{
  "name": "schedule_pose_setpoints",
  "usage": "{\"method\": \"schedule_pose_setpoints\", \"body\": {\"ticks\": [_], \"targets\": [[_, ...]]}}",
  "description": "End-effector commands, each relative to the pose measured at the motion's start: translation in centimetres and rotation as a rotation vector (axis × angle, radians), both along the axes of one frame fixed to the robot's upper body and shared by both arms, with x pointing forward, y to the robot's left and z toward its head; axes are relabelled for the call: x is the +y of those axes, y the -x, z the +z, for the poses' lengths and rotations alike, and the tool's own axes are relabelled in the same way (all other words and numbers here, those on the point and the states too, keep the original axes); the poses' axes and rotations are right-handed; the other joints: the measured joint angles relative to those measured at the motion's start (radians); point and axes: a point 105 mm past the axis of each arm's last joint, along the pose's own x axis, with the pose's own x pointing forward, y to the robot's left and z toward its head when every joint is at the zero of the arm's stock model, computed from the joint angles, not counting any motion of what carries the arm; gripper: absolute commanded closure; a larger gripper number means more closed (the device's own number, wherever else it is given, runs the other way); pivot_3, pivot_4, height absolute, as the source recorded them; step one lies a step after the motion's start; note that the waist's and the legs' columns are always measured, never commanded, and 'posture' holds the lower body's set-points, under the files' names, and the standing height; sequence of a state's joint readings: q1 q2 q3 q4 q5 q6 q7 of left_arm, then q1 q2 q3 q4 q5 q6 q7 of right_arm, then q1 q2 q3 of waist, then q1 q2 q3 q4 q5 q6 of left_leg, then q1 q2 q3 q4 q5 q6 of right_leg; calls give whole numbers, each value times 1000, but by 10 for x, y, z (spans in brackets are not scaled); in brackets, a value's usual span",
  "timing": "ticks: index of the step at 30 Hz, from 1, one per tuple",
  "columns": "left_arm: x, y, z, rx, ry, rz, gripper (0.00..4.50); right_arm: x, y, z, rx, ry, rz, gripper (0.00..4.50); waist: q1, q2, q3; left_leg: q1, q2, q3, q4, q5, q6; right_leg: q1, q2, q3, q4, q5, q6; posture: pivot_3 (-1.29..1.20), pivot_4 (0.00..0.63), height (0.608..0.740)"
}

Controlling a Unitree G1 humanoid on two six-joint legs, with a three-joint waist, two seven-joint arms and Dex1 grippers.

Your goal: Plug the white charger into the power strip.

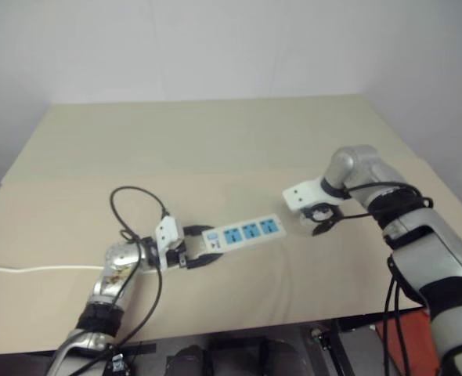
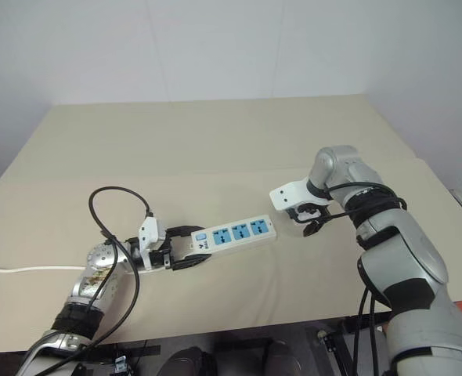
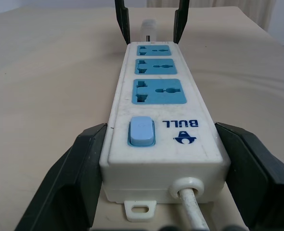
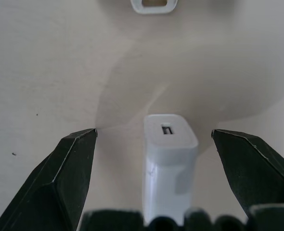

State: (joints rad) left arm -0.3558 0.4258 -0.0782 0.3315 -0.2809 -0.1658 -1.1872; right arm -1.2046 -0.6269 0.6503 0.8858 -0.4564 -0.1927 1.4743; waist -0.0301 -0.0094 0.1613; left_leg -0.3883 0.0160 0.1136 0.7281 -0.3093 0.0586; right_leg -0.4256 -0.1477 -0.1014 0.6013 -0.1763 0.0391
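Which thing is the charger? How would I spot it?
Find the long white power strip with blue sockets on the tan table. Just past its far end, the white charger lies between the right gripper's open black fingers. It's a small, plain white block with one tiny slot in one end.

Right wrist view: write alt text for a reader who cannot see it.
A small white rectangular plastic charger lies between the right gripper's two open black fingers, neither touching it, on a beige tabletop.
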Motion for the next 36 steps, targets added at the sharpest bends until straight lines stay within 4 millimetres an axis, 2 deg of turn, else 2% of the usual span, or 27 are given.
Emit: {"method": "schedule_pose_setpoints", "body": {"ticks": [1, 8, 15, 18, 21, 24, 28, 33, 36], "targets": [[1, 3, -9, 30, -34, -2, 1265, 3, -3, 14, -30, -17, 8, 931, -1, 0, 0, 0, 0, 0, 0, 0, 0, 0, 0, 0, 0, 0, 0, 0, 150, 740], [0, 3, -9, 31, -35, -6, 1265, 6, -7, 17, -46, -11, -4, 3344, -3, 0, 0, 0, 0, -1, 0, 0, 0, 0, 0, 1, 1, 0, 0, 0, 150, 740], [0, 3, -9, 34, -39, -9, 1265, 4, -6, 23, -63, 1, 16, 3345, -3, 0, 0, 0, 0, -1, 0, 0, 0, 0, 0, 1, 1, 0, 0, 0, 150, 740], [0, 3, -8, 34, -40, -11, 1265, 10, -3, 35, -80, -59, 42, 3345, -3, 0, 0, 0, 1, -2, 0, 0, 0, 0, 0, 1, 1, 0, 0, 0, 150, 740], [0, 4, -6, 31, -36, -23, 1265, 30, 1, 61, -112, -293, 60, 3345, -4, 1, 0, 0, 1, -3, 0, 0, 0, 0, 0, 1, 1, 0, 0, 0, 150, 740], [-1, 8, -4, 28, -33, -48, 1265, 53, 16, 92, -130, -694, 128, 3345, -2, 0, 0, 0, 1, -4, 0, 0, 0, 0, 0, 1, 0, 0, 0, 0, 150, 740], [-3, 13, -6, 32, -46, -89, 1265, 65, 35, 117, -99, -1087, 117, 3345, 8, 0, 0, 0, 2, -5, 0, 0, 0, 0, 0, 0, -1, 0, -1, 0, 150, 740], [-10, 18, -3, 29, -37, -142, 1265, 86, 57, 105, 140, -1507, -41, 3345, 15, 0, 0, 0, 2, -6, 0, 0, 0, 0, -1, 0, 1, 1, -2, 0, 150, 740], [-15, 22, -1, 28, -32, -185, 1265, 93, 73, 90, 210, -1588, -71, 3345, 21, 0, 0, -1, 2, -6, 0, 0, 0, -1, -1, 0, 1, 1, -2, 0, 150, 740]]}}
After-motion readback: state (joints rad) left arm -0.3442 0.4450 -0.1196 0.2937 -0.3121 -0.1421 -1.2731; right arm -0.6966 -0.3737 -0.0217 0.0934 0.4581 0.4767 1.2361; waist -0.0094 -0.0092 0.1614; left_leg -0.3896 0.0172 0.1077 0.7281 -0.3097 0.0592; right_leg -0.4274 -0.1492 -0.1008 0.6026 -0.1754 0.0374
